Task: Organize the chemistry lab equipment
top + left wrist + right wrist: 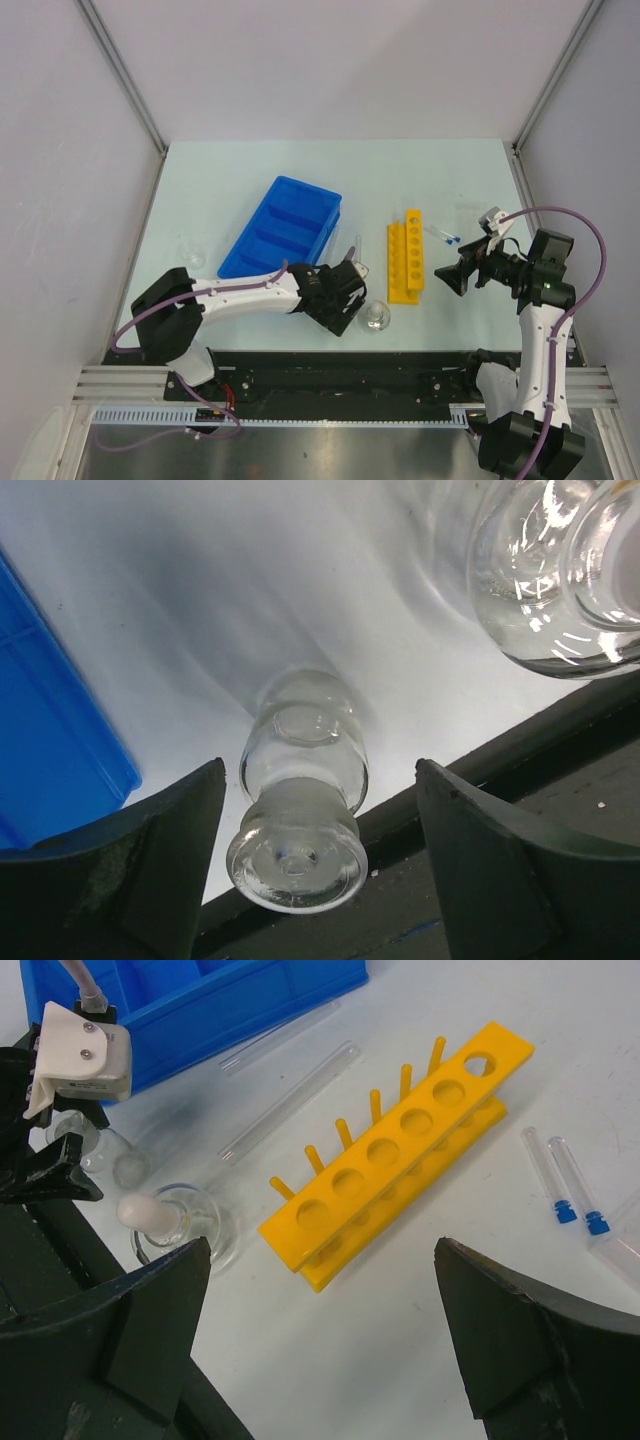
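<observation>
**Pale counter, sorting hardly begun**

Pale counter [300, 165] between white walls carries everything loose, as far as I can see. The blue tray [308, 187] shows bare compartments, and every hole in the yellow rack [400, 1136] is unfilled. Two thin tubes [290, 1100] lie flat between tray and rack, and two blue-tipped droppers [548, 1175] lie on the rack's other side.

My left hand [320, 775] is spread wide around a small stoppered flask [300, 780] at the counter's near edge, with a finger on either side and neither touching it. A bigger flask [560, 570] stands just beside it, and a third flask [192, 255] sits left of the tray. My right hand [322, 1260] hangs open and empty near the rack.

I judge that nothing is put away yet. Flasks, tubes and droppers are all left to do, and this small flask looks like the first.
</observation>
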You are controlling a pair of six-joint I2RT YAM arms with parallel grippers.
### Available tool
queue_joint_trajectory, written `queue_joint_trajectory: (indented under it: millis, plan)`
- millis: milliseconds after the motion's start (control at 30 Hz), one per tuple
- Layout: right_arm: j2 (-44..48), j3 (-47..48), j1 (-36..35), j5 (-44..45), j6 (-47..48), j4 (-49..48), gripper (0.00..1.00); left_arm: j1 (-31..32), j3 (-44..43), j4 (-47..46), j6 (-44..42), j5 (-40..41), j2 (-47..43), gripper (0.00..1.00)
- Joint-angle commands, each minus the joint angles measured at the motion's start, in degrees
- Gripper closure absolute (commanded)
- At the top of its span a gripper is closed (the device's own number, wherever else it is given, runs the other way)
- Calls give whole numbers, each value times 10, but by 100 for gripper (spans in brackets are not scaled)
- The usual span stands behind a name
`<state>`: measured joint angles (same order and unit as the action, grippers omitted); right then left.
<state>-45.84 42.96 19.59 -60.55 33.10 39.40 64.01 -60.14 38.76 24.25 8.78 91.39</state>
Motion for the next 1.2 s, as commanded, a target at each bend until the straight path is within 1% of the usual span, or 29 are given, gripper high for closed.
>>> queue_joint_trajectory:
  millis: [0,33,100,200,300,333,433,467,567,633,733,867,933,967,1000,1033,1067,1100,1167]
  plan:
    - [8,-1,-3,4,11,-10,0,4,-24,6,22,4,4,21]
    - [8,-1,-3,3,11,-10,0,4,-25,5,25,5,3,24]
    - [8,-2,-3,3,11,-9,1,4,-26,8,26,8,4,26]
    - [8,-1,-4,4,11,-10,0,4,-30,10,26,13,8,33]
    - [8,-1,-4,4,12,-8,0,4,-35,12,27,17,13,43]
    - [8,-2,-4,5,12,-9,0,4,-36,13,27,18,13,54]
    - [8,-2,-4,5,13,-8,0,4,-39,17,26,22,9,65]
    - [8,-2,-4,5,13,-9,0,4,-42,18,25,24,7,67]
    - [8,-2,-4,6,13,-9,0,1,-60,27,12,31,-5,70]
    - [8,-2,-5,5,13,-8,0,-5,-81,32,-1,27,-16,71]
    - [9,-1,-5,7,14,-7,0,-33,-104,29,-22,-10,-24,71]
    - [9,-1,-7,9,15,-8,0,-95,-152,29,-59,-52,-21,71]
    - [9,-1,-9,11,16,-8,0,-121,-196,34,-84,-61,-7,71]
    - [9,-1,-10,11,16,-8,0,-148,-213,42,-93,-72,1,71]
    - [10,-2,-10,11,17,-6,0,-163,-250,47,-107,-75,9,72]
    - [10,-2,-9,11,17,-6,0,-191,-270,52,-114,-78,27,72]
    - [10,-2,-10,12,17,-6,0,-205,-290,61,-126,-83,36,72]
    - [10,-1,-10,12,18,-6,0,-217,-329,67,-132,-83,47,72]
    - [10,-1,-12,12,19,-5,0,-254,-369,80,-146,-83,79,72]
